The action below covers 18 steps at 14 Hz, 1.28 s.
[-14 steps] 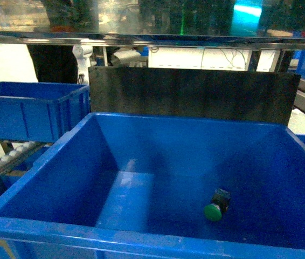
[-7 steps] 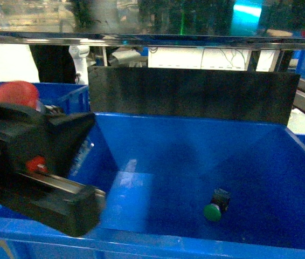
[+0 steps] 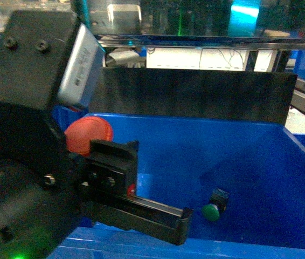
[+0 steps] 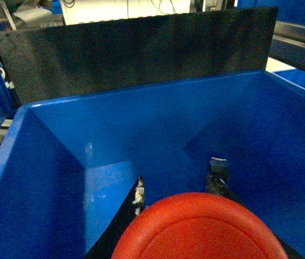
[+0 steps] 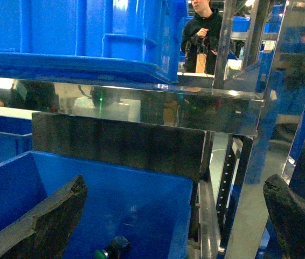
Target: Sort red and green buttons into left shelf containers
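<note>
Starting at your left: the left gripper [image 4: 177, 186] is clamped on the red button [image 3: 88, 137], cap toward the wrist camera, so the red dome [image 4: 200, 226] fills the bottom of that view and the two dark fingers [image 4: 217, 174] poke out just past its far edge. In the head view the arm's black bulk sits over the near left corner of the big blue bin [image 3: 260, 129], with the red cap showing just above the jaw carriage.

What matters for you is what lies under those jaws. Straight beyond and below the fingertips is the bin's open floor, walls sloping away on both sides and the black back panel [image 4: 136, 51] well behind. You look to be inside the rim line already, so a release here should drop the button into the bin rather than onto its edge, though I can't tell how high you are above the floor.

Further right, the green button [image 3: 213, 209] lies on its side on the bin floor, cap toward you, well right of the held button and clear of its likely fall.

Your right gripper [image 5: 174, 216] hangs wide open and empty, outside the bin's right wall near the metal shelf frame [image 5: 238, 113]; it is the farther arm here.
</note>
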Motion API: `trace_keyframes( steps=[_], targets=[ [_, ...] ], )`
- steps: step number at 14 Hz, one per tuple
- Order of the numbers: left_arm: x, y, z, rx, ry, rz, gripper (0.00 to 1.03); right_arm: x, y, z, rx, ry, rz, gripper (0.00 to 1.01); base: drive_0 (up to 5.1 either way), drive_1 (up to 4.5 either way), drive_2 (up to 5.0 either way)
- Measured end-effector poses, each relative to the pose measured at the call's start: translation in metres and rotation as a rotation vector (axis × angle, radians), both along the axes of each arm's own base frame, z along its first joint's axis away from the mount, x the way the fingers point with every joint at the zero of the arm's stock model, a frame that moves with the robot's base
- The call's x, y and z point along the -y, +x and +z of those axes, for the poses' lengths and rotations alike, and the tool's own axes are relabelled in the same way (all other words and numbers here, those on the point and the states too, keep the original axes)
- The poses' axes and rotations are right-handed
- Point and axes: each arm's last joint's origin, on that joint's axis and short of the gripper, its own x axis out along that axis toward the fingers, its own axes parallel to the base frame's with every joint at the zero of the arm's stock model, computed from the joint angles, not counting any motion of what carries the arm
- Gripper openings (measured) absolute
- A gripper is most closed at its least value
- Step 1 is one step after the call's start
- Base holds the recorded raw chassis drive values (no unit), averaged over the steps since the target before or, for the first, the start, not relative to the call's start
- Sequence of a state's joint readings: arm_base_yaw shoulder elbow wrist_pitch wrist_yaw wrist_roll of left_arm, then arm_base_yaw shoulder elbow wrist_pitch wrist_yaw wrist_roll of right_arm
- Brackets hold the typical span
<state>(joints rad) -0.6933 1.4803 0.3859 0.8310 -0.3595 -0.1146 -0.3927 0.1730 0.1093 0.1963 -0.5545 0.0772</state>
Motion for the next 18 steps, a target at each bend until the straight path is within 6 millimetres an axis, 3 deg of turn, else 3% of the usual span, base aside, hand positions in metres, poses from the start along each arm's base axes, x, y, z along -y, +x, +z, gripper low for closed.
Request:
trace_keyframes(
  steps=[4,8,13,17,18],
  targets=[
    [0.016,0.008,-0.024,-0.051,0.018,0.019,0.26,0.0,0.0,0.0,0.0,0.0,0.0,0.98,0.0,0.0,0.0],
    [0.018,0.012,-0.054,-0.114,0.038,0.065,0.26,0.0,0.0,0.0,0.0,0.0,0.0,0.98,0.0,0.0,0.0],
    [0.02,0.047,-0.067,-0.129,0.008,0.105,0.26,0.0,0.0,0.0,0.0,0.0,0.0,0.98,0.0,0.0,0.0],
    [0.01,0.069,-0.077,-0.15,0.005,0.137,0.26,0.0,0.0,0.0,0.0,0.0,0.0,0.98,0.0,0.0,0.0],
    [0.006,0.086,-0.084,-0.19,-0.01,0.138,0.26,0.0,0.0,0.0,0.0,0.0,0.0,0.98,0.0,0.0,0.0]
  ],
)
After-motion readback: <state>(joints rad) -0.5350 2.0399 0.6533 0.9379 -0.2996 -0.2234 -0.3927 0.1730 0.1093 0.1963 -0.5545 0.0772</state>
